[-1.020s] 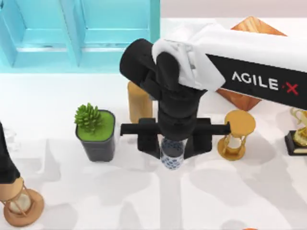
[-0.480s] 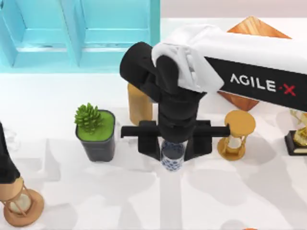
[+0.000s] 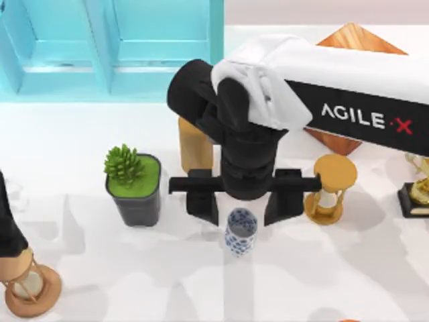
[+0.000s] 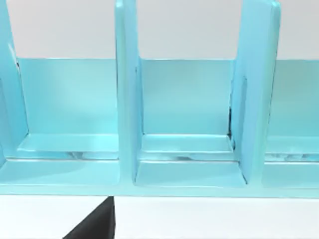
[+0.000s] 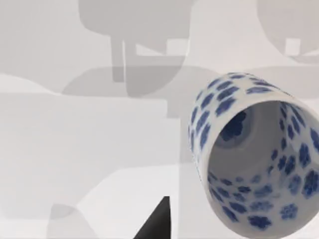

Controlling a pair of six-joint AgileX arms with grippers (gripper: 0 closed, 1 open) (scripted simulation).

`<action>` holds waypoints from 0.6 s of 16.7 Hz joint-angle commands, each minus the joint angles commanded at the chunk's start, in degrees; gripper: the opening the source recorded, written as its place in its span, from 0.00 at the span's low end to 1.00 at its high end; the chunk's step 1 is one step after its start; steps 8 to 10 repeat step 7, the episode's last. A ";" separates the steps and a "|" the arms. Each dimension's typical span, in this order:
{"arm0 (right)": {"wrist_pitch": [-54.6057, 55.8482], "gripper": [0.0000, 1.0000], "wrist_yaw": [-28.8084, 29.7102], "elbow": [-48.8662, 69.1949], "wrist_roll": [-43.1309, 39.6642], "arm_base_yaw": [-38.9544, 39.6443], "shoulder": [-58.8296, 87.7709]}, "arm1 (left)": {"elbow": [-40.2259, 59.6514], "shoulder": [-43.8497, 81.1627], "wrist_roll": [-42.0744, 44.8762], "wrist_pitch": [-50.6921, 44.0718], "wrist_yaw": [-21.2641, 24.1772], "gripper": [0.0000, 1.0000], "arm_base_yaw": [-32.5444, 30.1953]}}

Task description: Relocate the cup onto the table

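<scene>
Fingers spread wide, the right gripper [image 3: 241, 204] of the AgileX pair hangs above the middle of the counter [image 3: 348, 268], its two black fingers [image 3: 202, 203] apart on either side and clear of the cup [image 3: 240, 231], which stands upright on the white surface just in front of them. By that showing the cup is already down on the counter and let go, and the job looks all but done; what seems left is for the arm to lift away without clipping the rim. From left to right around it: an hourglass [image 3: 30, 285] at the near left corner beside the parked left arm [image 3: 8, 228], a potted succulent [image 3: 134, 181], a tan wooden cylinder [image 3: 194, 144] behind the gripper, a second hourglass [image 3: 330, 188] just beside the right finger, and a trophy [image 3: 419, 188] at the far right. The turquoise cabinet [image 3: 114, 47] stands at the back left.
</scene>
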 joint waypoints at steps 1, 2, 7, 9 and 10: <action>0.00 0.98 0.00 0.00 0.00 0.00 0.00 | 0.00 0.00 0.00 0.00 0.00 1.00 0.00; 0.00 1.00 0.00 0.00 0.00 0.00 0.00 | 0.00 0.00 0.00 0.00 0.00 1.00 0.00; 0.00 1.00 0.00 0.00 0.00 0.00 0.00 | 0.00 0.00 0.00 0.00 0.00 1.00 0.00; 0.00 1.00 0.00 0.00 0.00 0.00 0.00 | 0.00 0.00 0.00 0.00 0.00 1.00 0.00; 0.00 1.00 0.00 0.00 0.00 0.00 0.00 | 0.00 0.00 0.00 0.00 0.00 1.00 0.00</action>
